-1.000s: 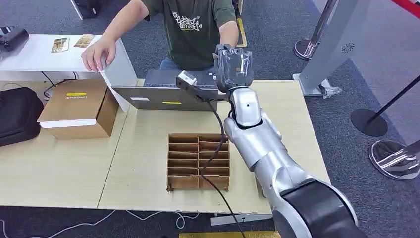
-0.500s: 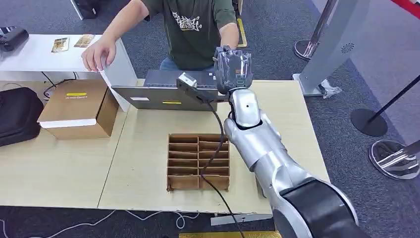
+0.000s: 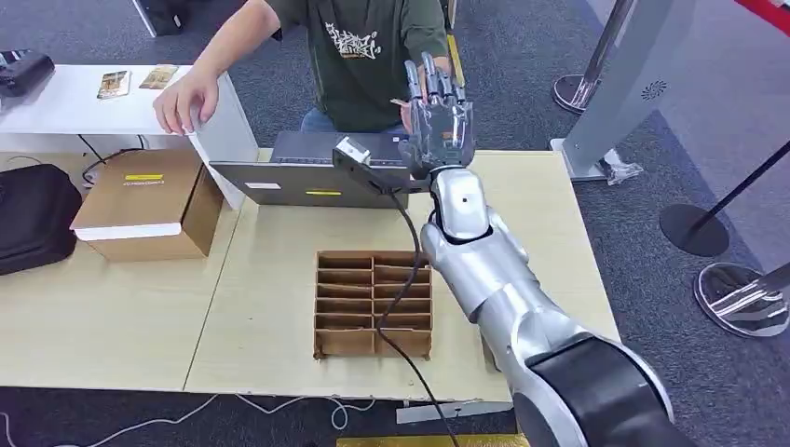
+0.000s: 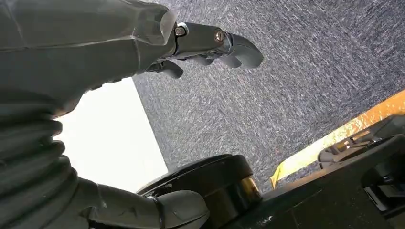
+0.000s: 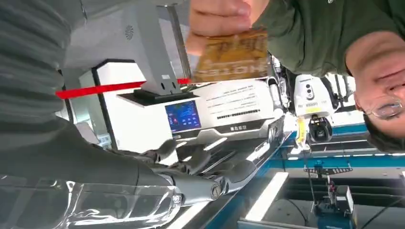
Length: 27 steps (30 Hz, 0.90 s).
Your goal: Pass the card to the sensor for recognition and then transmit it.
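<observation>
a carpeted hall around a pale wooden table

dark grey carpet [image 3: 559, 56] is covering the floor. a light wooden table [image 3: 121, 317] is standing in the middle, and a white side table [image 3: 84, 102] is sitting just beyond its far left corner. stanchion posts with round bases [image 3: 694, 228] are standing on the right, near a slanted grey pillar [image 3: 633, 84]. white cables [image 3: 279, 408] are trailing on the carpet under the table's near edge. even light is falling over everything.

The card [image 5: 231, 55] beyond the right hand [image 3: 438, 116] is motion-blurred, its print unreadable, one end covered by the person's fingers [image 5: 217, 21], perhaps gripping it.
</observation>
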Available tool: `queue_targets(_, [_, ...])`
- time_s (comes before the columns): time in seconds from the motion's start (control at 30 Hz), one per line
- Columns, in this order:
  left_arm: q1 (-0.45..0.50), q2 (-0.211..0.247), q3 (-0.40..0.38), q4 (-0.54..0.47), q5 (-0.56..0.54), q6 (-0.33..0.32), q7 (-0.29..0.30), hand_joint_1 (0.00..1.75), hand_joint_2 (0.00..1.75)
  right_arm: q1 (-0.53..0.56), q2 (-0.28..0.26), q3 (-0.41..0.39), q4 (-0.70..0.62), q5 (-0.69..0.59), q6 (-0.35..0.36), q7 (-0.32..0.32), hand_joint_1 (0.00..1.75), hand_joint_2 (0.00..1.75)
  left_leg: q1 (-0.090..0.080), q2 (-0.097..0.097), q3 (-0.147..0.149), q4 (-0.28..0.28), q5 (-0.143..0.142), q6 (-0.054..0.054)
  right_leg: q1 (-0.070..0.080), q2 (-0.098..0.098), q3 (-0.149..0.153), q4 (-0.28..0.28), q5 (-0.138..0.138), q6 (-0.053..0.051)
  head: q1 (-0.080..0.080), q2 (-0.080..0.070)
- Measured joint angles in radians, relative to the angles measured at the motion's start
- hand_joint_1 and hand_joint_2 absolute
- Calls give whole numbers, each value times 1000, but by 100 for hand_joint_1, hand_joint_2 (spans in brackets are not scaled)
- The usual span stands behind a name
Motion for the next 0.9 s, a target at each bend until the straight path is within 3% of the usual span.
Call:
queue_targets(0.57, [0, 6, -1, 0, 22, -2, 5, 0, 175, 40, 12, 0, -37, -2, -66, -30, 0, 175, 0, 0, 0, 0, 0, 0, 0, 0, 0, 0, 0, 0, 0, 0])
queue_targets(0.73, [0, 6, -6, 0, 29, -2, 14, 0, 175, 80, 12, 0, -87, -2, -76, -30, 0, 175, 0, 0, 0, 0, 0, 0, 0, 0, 0, 0, 0, 0, 0, 0])
queue_targets(0.9, [0, 10, -6, 0, 61, 0, 16, 0, 175, 176, 18, 0, -225, -5, -51, -33, 0, 175, 0, 0, 0, 0, 0, 0, 0, 0, 0, 0, 0, 0, 0, 0])
